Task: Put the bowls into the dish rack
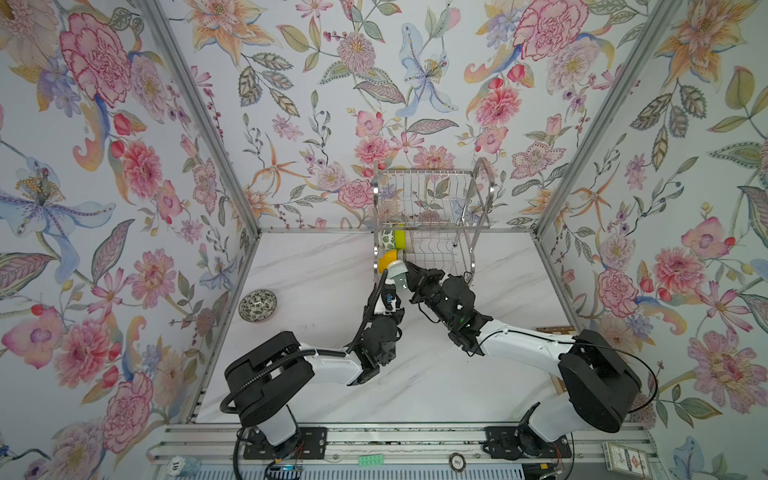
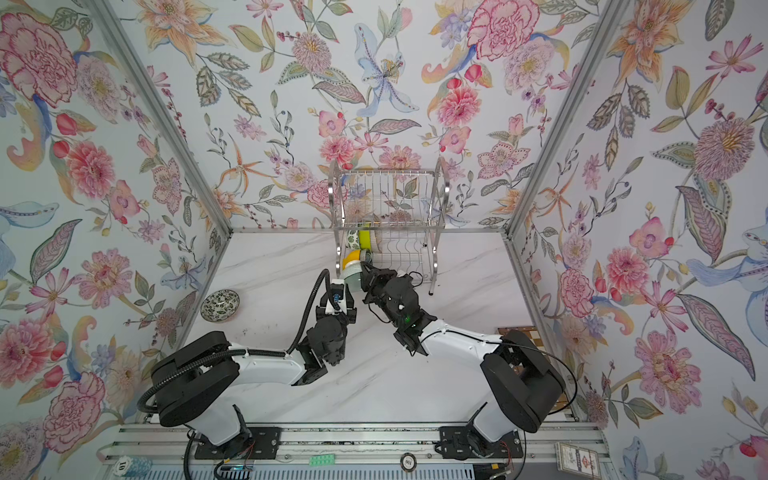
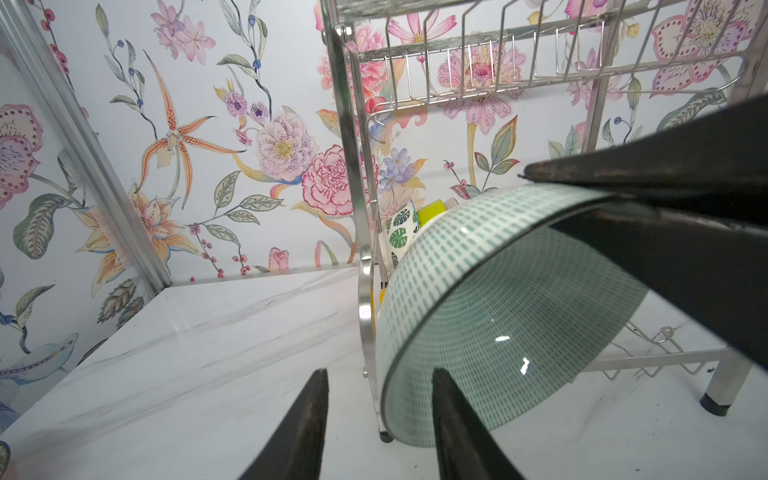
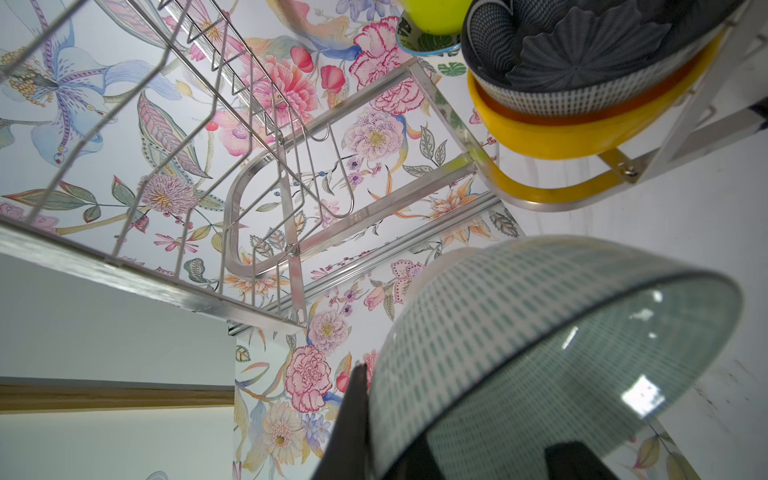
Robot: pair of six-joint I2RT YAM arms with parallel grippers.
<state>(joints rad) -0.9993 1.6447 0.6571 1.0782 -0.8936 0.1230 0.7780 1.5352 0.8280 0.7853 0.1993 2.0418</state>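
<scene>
The pale celadon bowl (image 1: 398,272) (image 2: 353,275) hangs tilted on edge at the front left corner of the dish rack (image 1: 432,195) (image 2: 386,187). My right gripper (image 1: 409,270) (image 4: 380,419) is shut on its rim, one finger outside and one inside. My left gripper (image 1: 394,286) (image 3: 380,374) stands open just below, and the bowl's lower rim (image 3: 457,291) lies between its fingers. In the rack's lower tier stand a green-leaf white bowl (image 1: 387,239), a lime green bowl (image 1: 399,239), an orange-yellow bowl (image 1: 386,259) and a dark navy flower bowl (image 4: 582,50). A black-white speckled bowl (image 1: 257,305) sits on the table at the left.
The rack's upper tier (image 3: 540,62) hangs over the held bowl, and its arched side frame (image 3: 365,291) stands right beside the rim. A wooden chessboard (image 2: 519,332) lies at the table's right edge behind the right arm. Flowered walls close in three sides.
</scene>
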